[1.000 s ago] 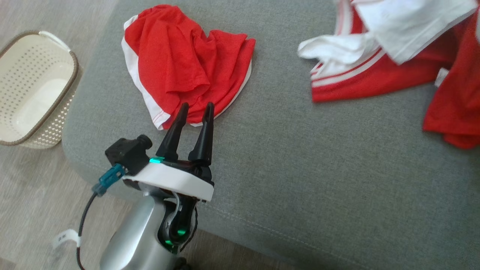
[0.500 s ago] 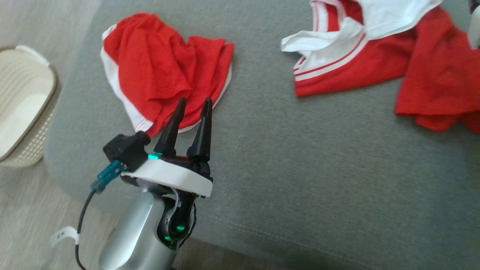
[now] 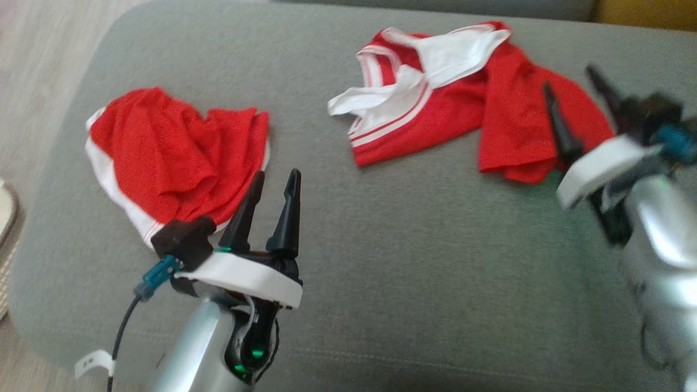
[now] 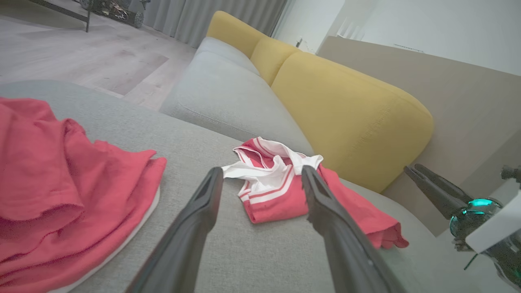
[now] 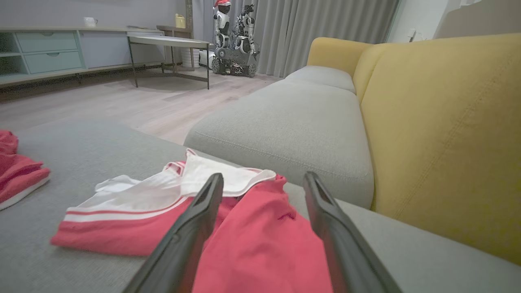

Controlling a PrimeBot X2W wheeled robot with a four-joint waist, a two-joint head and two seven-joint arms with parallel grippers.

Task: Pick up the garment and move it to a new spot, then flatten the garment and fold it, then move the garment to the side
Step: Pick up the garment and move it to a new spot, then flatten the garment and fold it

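A crumpled red garment with white striped trim (image 3: pixel 446 114) (image 4: pixel 276 191) (image 5: pixel 252 240) lies on the grey sofa seat (image 3: pixel 435 261) at the back right. My right gripper (image 3: pixel 569 79) (image 5: pixel 263 177) (image 4: pixel 412 167) hovers open over its red right end, with nothing between the fingers. A second red garment with a white edge (image 3: pixel 163 152) (image 4: pixel 53 179) (image 5: pixel 16 171) lies bunched at the left. My left gripper (image 3: pixel 276 175) (image 4: pixel 261 171) stands open and empty just right of that one's near edge.
Yellow back cushions (image 4: pixel 346 101) (image 5: pixel 439 134) rise behind the seat, and another grey seat cushion (image 5: pixel 293 122) lies beyond. A basket's rim (image 3: pixel 5 218) shows at the far left on the wooden floor. Bare grey seat lies between the two garments.
The head camera has swung right, so both garments sit lower and further left. The right gripper has come into view, open. The striped garment still lies crumpled on the seat.
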